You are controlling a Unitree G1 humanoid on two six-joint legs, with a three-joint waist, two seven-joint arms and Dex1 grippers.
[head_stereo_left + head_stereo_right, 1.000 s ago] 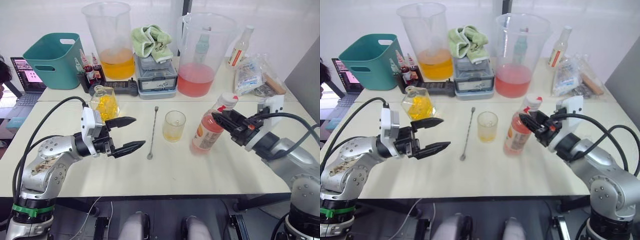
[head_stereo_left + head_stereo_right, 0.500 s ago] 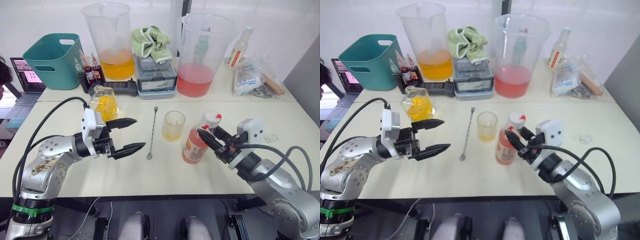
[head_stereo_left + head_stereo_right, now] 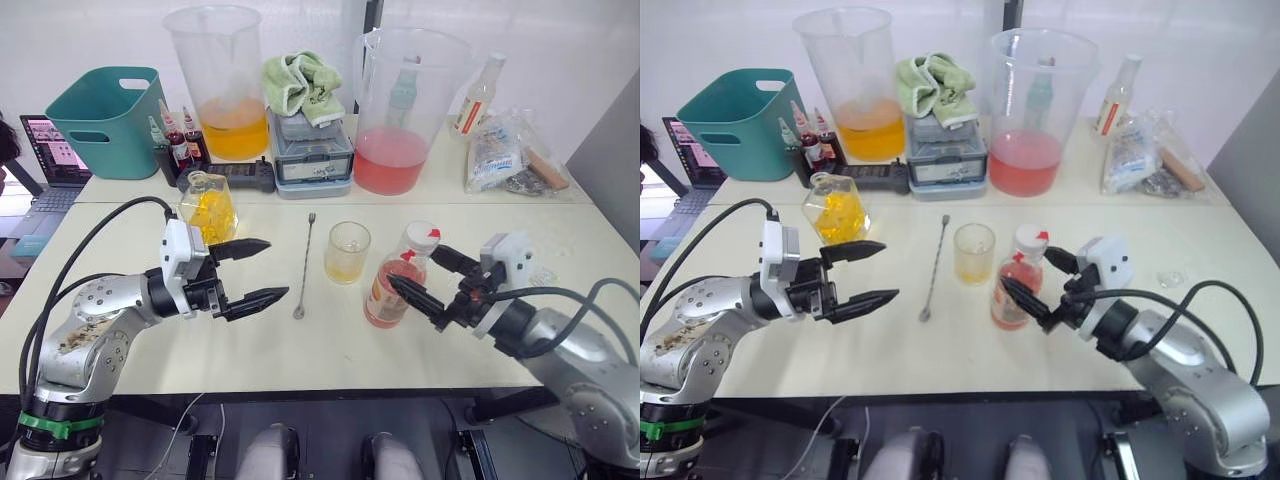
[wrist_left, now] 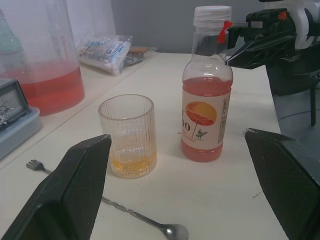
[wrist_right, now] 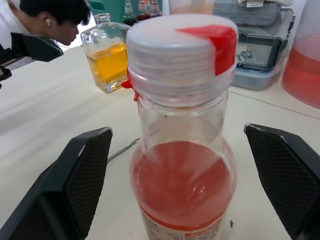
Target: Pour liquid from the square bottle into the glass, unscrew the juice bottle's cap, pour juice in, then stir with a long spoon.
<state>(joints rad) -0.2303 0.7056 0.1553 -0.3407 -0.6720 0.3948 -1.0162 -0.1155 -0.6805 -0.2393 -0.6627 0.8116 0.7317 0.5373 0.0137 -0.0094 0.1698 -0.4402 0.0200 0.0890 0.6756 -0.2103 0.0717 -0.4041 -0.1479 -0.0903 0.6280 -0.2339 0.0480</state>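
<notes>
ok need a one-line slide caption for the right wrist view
Open right gripper straddling the capped juice bottle, white cap on, with the square bottle behind.

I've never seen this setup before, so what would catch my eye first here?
Probably the juice bottle standing capped near the table's front, with the right gripper open around it, fingers on either side. Just to its left sits the glass with a little yellow liquid, the long spoon lying beside that. Behind, two big pitchers loom, one holding orange liquid, one pink.
</notes>
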